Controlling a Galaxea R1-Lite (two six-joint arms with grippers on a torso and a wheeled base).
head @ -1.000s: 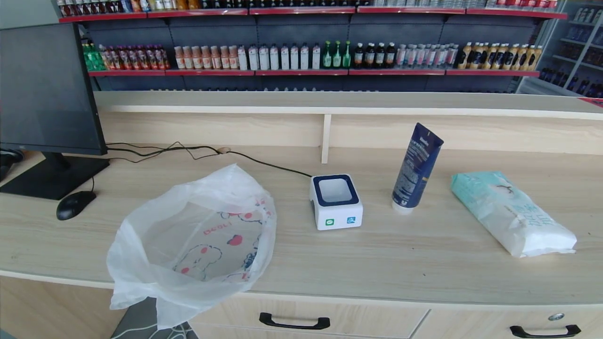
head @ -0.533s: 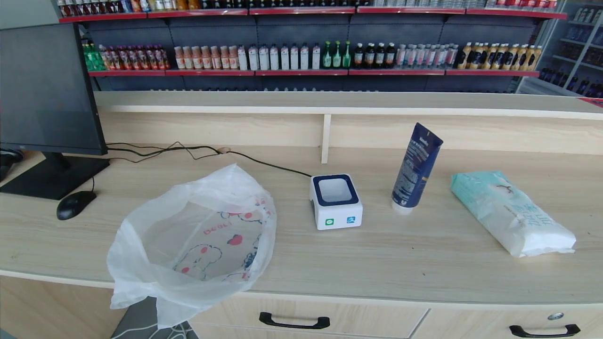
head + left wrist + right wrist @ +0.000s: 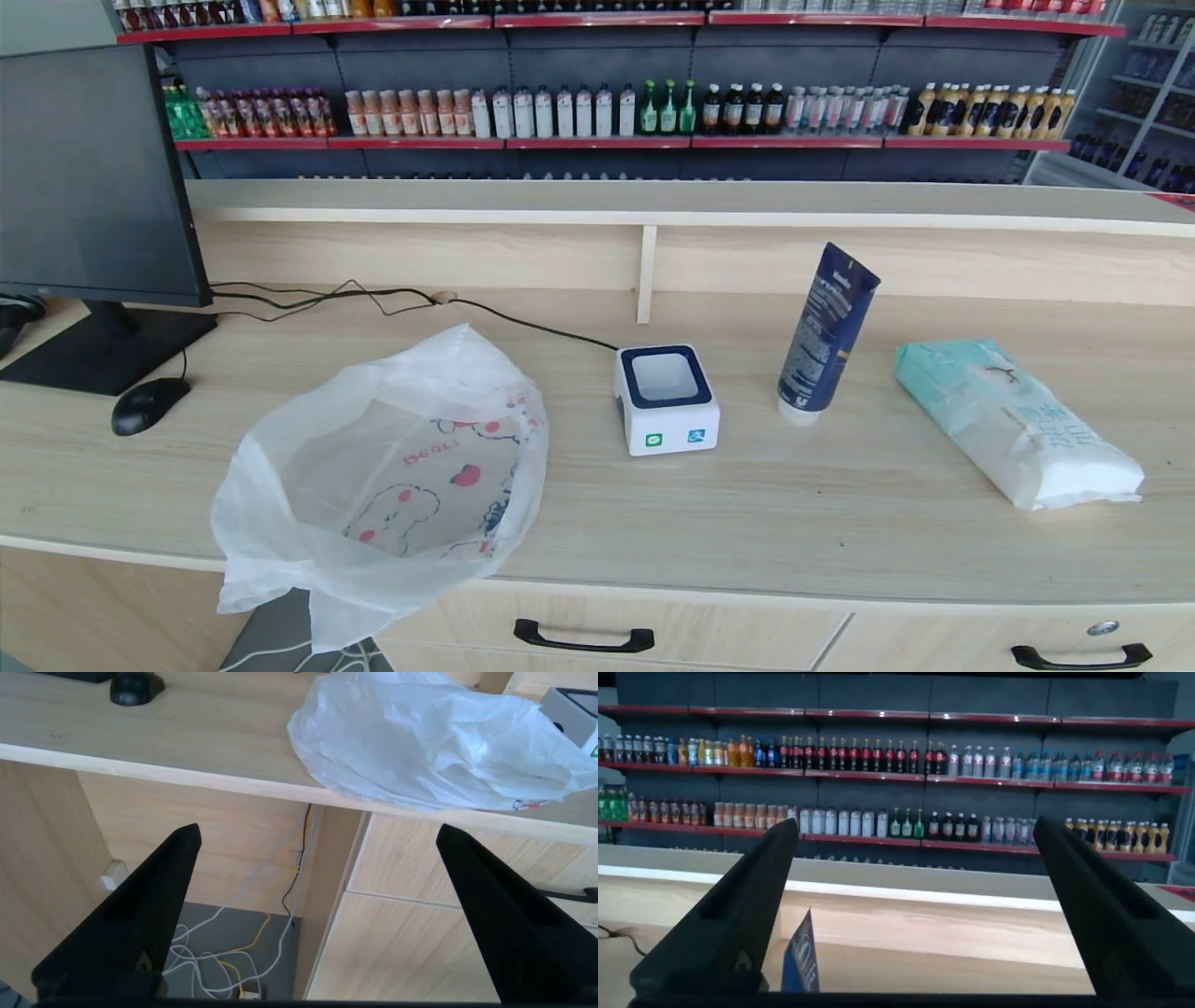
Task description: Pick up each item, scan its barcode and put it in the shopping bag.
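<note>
A white plastic shopping bag (image 3: 383, 485) lies open at the counter's front left, its mouth hanging over the edge. To its right stands a white scanner (image 3: 665, 399) with a dark-rimmed window on top. A dark blue tube (image 3: 826, 336) stands cap-down right of the scanner. Farther right, a pale green and white tissue pack (image 3: 1013, 420) lies flat. My left gripper (image 3: 318, 915) is open, below the counter's front edge, facing the cabinet under the bag (image 3: 439, 737). My right gripper (image 3: 915, 915) is open and holds nothing; the blue tube's top (image 3: 800, 961) sits low between its fingers, farther off.
A monitor (image 3: 93, 177), a black mouse (image 3: 147, 406) and loose cables (image 3: 327, 297) occupy the counter's left. A raised wooden ledge (image 3: 653, 201) runs along the back, with bottle shelves behind it. Drawer handles (image 3: 583, 639) sit under the front edge. Wires lie on the floor (image 3: 234, 952).
</note>
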